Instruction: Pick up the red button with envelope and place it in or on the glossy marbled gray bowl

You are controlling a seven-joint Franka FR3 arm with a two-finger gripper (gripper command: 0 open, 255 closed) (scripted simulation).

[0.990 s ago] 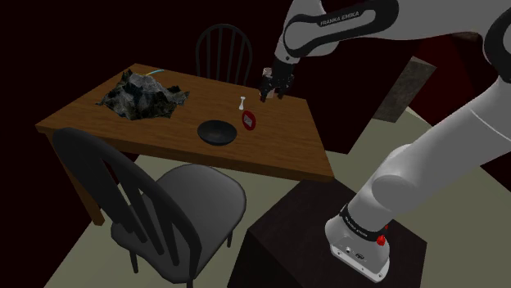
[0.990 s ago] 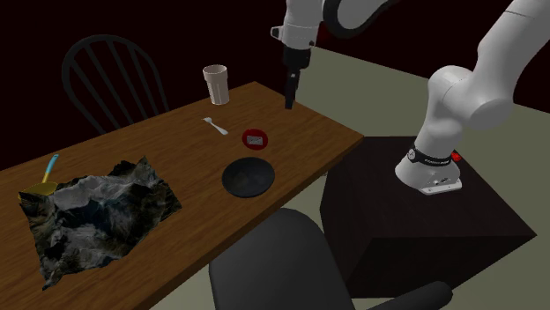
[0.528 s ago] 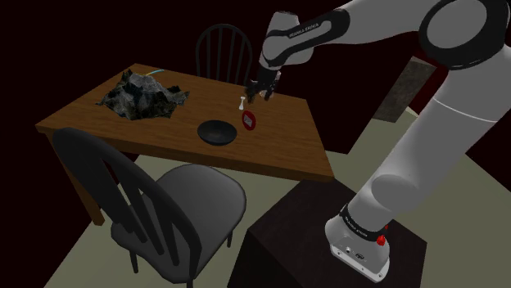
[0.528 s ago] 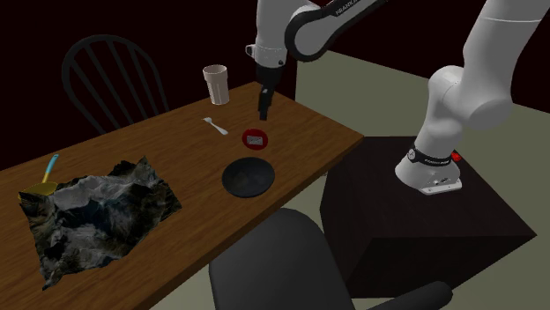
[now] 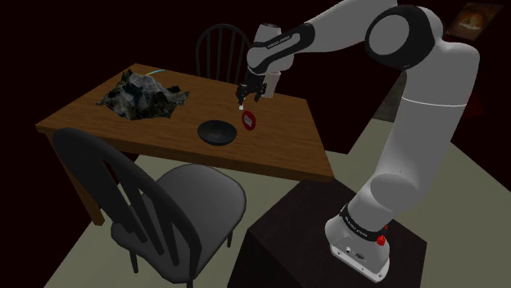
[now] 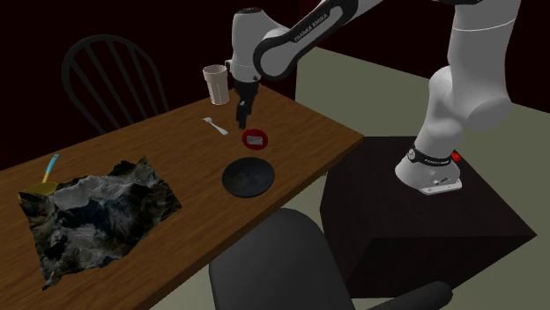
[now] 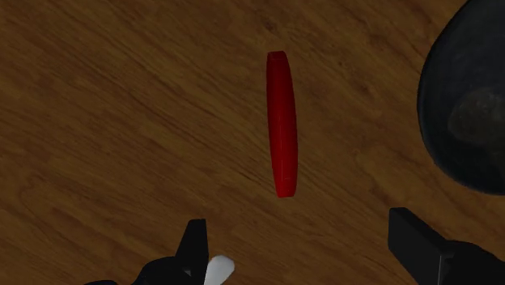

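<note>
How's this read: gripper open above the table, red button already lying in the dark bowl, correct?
No. Gripper open above the table, yes, but the red button sits on the table beside the dark bowl; the second exterior view shows it.

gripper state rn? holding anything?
Gripper: open, holding nothing; the red button sits ahead of it on the table, untouched.

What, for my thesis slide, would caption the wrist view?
Open black tool above edge-on red disc button on brown wooden table, glossy dark bowl beside.
</note>
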